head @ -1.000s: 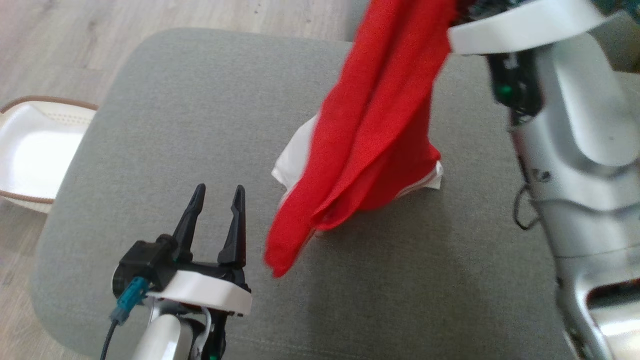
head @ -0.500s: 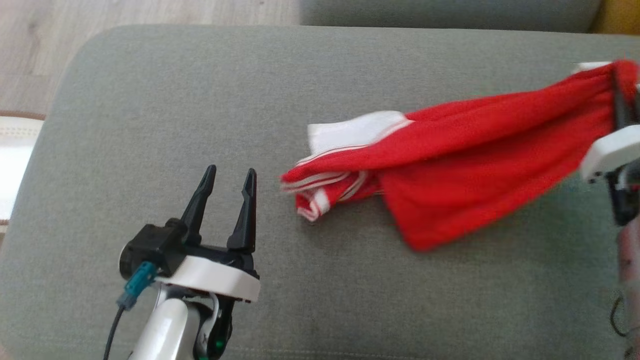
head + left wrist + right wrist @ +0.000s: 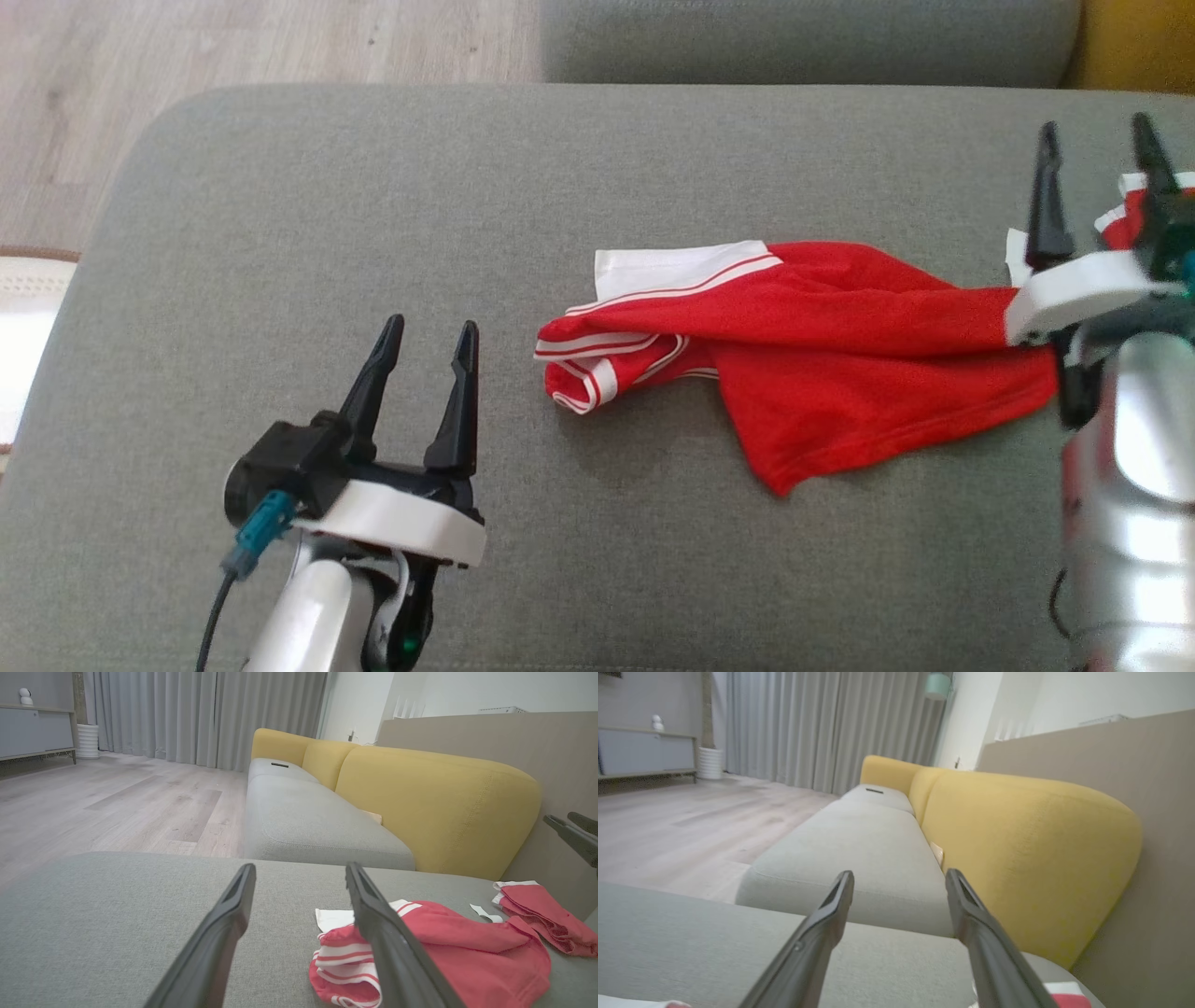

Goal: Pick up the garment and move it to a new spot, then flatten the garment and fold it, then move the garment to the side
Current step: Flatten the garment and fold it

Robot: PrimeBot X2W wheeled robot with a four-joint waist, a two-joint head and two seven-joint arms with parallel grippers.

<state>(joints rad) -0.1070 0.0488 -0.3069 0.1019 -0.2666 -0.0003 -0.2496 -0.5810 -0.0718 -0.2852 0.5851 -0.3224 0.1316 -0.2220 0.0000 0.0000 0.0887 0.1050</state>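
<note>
Garment (image 3: 822, 373) has dropped out of the right pincer (image 3: 1094, 140) and now lies bunched on the grey cushion (image 3: 373, 187), middle to right edge. That pincer is spread and empty over the garment's right end. The left pincer (image 3: 432, 327) is spread and empty, front-left. To flatten: pinch opposite hems, pull apart low, and unroll the white-trimmed tuck first. The yellow backrest (image 3: 420, 798) crowds the far-right corner.
</note>
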